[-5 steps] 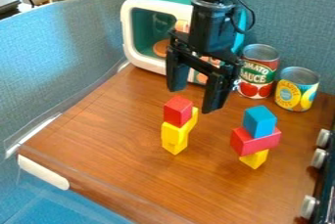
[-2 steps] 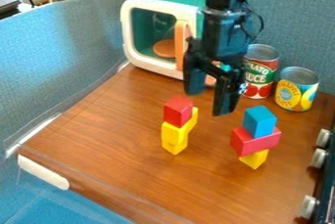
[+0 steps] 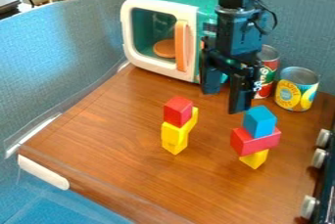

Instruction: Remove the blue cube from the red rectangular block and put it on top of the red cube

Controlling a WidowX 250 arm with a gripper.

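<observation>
A: where's the one blue cube (image 3: pixel 260 122)?
B: on the one red rectangular block (image 3: pixel 252 144). One black two-finger gripper (image 3: pixel 225 99) near it, spread wide.
A: and the one red cube (image 3: pixel 178 111)?
B: atop yellow blocks (image 3: pixel 174 134).

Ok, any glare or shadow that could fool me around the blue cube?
Camera view: pale sheen on the blue partition, away from the blue cube; also camera view: the cube's top looks lighter than its sides, with no glare hiding its edges.
</observation>
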